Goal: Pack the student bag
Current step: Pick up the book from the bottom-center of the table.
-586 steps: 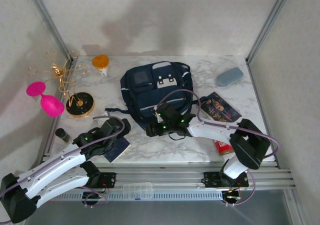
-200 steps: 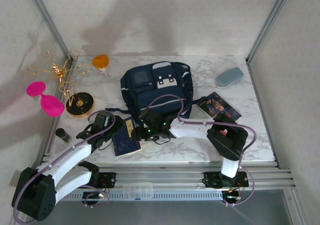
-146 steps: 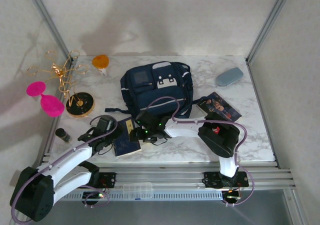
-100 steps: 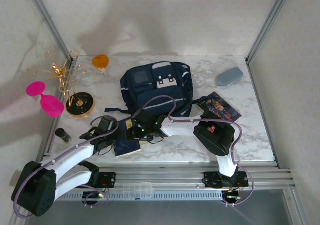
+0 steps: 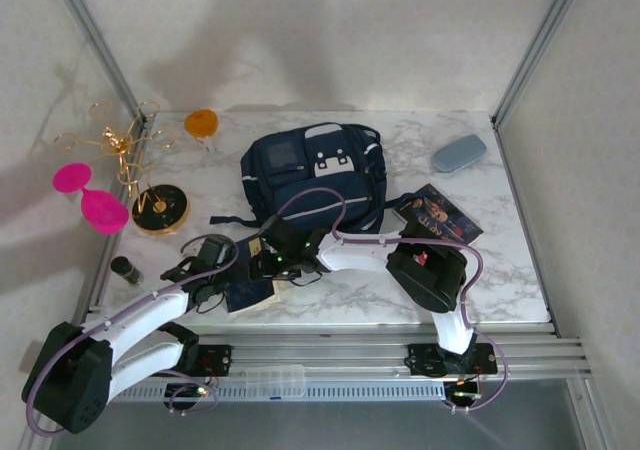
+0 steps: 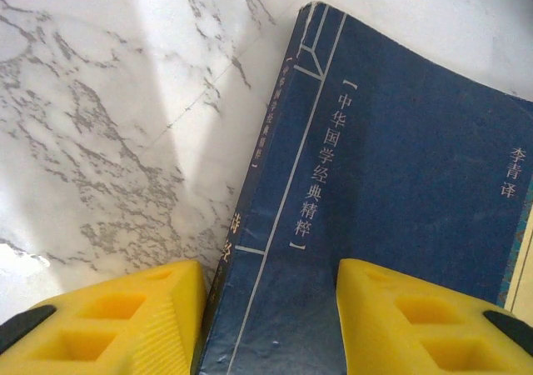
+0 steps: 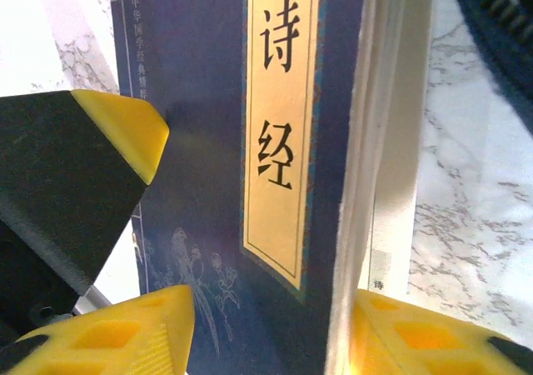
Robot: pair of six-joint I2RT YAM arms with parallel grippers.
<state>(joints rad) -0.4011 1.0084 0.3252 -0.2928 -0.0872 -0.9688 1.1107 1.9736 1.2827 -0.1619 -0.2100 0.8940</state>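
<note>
The student bag (image 5: pixel 310 175), navy with white trim, lies flat mid-table. In front of it, near the table's front edge, lies a dark blue book (image 5: pixel 248 288) with a yellow title label. My left gripper (image 5: pixel 222 274) stands over its spine side. In the left wrist view the book (image 6: pixel 391 183) fills the right half, and the gripper (image 6: pixel 271 312) is open, with one finger beside the spine and one over the cover. My right gripper (image 5: pixel 263 264) is open at the book's page edge (image 7: pixel 366 183). Its fingers (image 7: pixel 108 333) straddle that edge.
A grey case (image 5: pixel 458 153) lies back right and a second book (image 5: pixel 440 213) right of the bag. A gold wire stand (image 5: pixel 135 155), pink paddles (image 5: pixel 85 195), an orange object (image 5: pixel 201 123) and a small dark cylinder (image 5: pixel 125 268) crowd the left side.
My right gripper has slid left from the bag's front to the blue book's page edge. Both grippers' jaws have narrowed. The left gripper has edged in against the spine.
</note>
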